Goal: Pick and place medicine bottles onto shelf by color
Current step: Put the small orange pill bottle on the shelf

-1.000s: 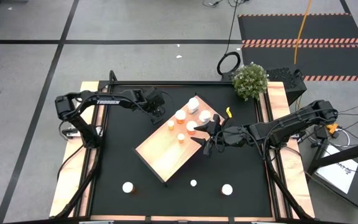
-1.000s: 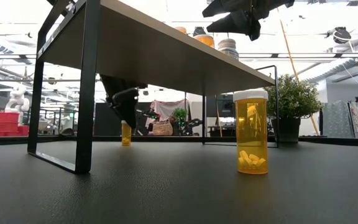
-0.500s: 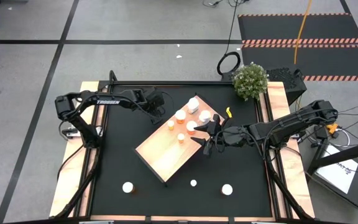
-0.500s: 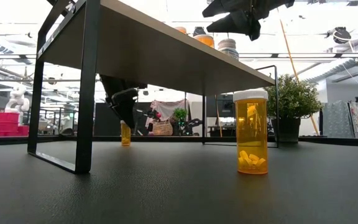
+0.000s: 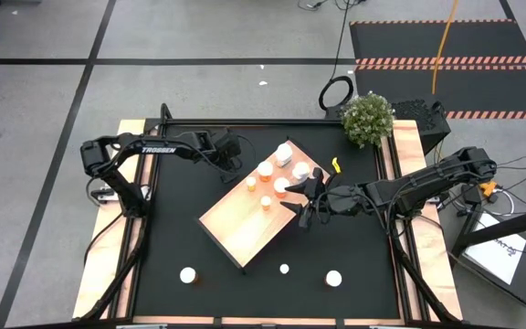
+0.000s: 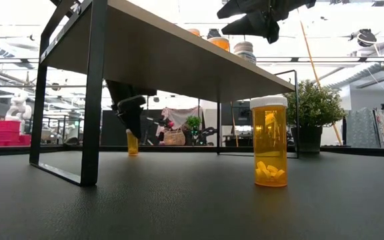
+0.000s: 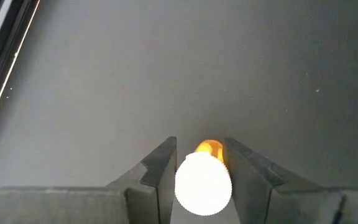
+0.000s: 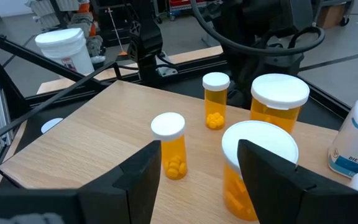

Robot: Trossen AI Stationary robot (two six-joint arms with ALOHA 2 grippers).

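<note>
The shelf (image 5: 245, 215), a pale wooden board on dark legs, stands aslant mid-table and carries several medicine bottles, orange ones (image 5: 266, 168) and white ones (image 5: 284, 153). My left gripper (image 7: 201, 168) is off the shelf's far-left side (image 5: 236, 157), shut on an orange white-capped bottle (image 6: 133, 143) that stands on the black mat. My right gripper (image 8: 194, 168) hovers open over the shelf's right edge (image 5: 304, 196). A wide orange bottle (image 8: 257, 155) stands on the board just beyond its fingers. Three more bottles stand on the mat near the front, one of them large in the low view (image 6: 270, 143). My left gripper pinches the orange bottle between its two fingers at the white cap (image 7: 204, 185). The fingers come steeply from above, one on each side. The bottle stays about upright with its base (image 6: 133, 153) on the mat.
A potted plant (image 5: 368, 119) stands at the table's far right corner, with a small yellow object (image 5: 336, 165) on the mat near it. The shelf's dark legs (image 6: 92, 93) rise from the mat. Bare mat lies between the shelf and the front bottles (image 5: 284, 269).
My left gripper's fingers have drawn in around the orange bottle behind the shelf. The bottle has shifted a little sideways on the mat.
</note>
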